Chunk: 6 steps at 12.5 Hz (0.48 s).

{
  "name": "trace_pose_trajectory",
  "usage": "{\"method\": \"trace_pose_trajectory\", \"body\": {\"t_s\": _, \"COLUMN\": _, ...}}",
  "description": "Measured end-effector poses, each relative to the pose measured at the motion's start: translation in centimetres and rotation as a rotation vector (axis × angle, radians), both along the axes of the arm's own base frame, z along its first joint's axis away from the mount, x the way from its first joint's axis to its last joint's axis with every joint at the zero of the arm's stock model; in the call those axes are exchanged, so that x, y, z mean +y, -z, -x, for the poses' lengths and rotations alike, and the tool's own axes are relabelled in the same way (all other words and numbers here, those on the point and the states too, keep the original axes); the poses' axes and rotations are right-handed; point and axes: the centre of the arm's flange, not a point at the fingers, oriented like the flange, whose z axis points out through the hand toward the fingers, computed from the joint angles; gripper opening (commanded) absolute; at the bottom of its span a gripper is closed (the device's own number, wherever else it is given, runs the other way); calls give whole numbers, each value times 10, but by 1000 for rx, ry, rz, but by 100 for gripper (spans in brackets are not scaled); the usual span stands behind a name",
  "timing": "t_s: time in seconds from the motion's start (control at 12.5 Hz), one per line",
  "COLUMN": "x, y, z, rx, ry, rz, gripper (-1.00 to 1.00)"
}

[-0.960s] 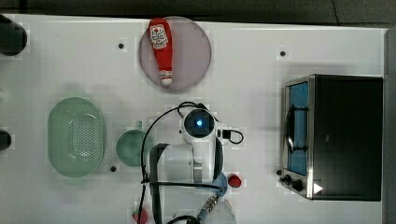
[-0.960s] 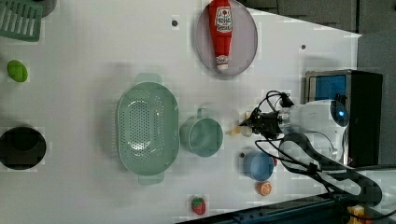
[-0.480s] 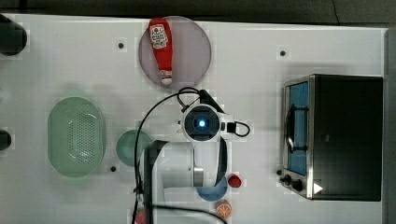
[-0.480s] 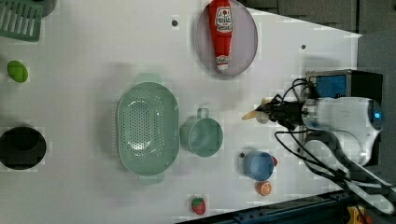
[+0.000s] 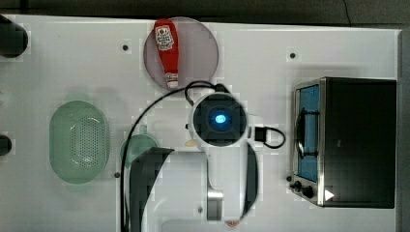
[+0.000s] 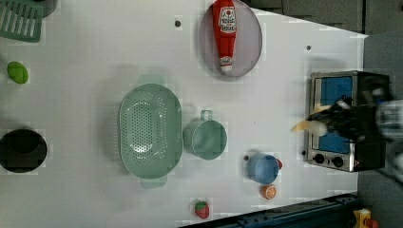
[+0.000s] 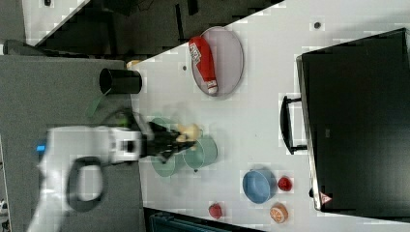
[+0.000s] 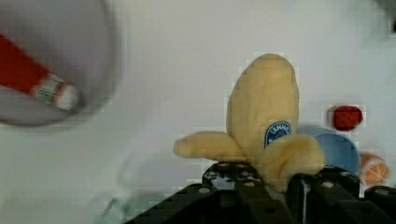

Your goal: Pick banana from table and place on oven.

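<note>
the gripper is clamped on the banana, a pale yellow soft toy with a blue round label, which stands out past the black fingers and is lifted clear of the table. in the left view the banana shows as a pale tip at the end of the dark gripper, in front of the oven door, though how near it is to the oven cannot be told. in the right view the banana is carried above the green cup, well apart from the oven on the right view's right. in the top view the arm's white body covers the gripper; a small pale end of the banana shows at its edge, and the oven stands at the top view's right with its black top bare. the ketchup bottle lies on a grey plate. the green colander, blue bowl, orange slice and strawberry all rest on the table.
</note>
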Motion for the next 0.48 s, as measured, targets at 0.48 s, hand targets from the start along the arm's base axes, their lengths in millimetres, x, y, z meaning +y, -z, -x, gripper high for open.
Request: {"method": "trace_pose_trajectory", "body": {"t_s": 0.48, "x": -57, "y": -174, "z": -1, "rx": -158, "ry": 89, "rz": -9, "gripper": -59}}
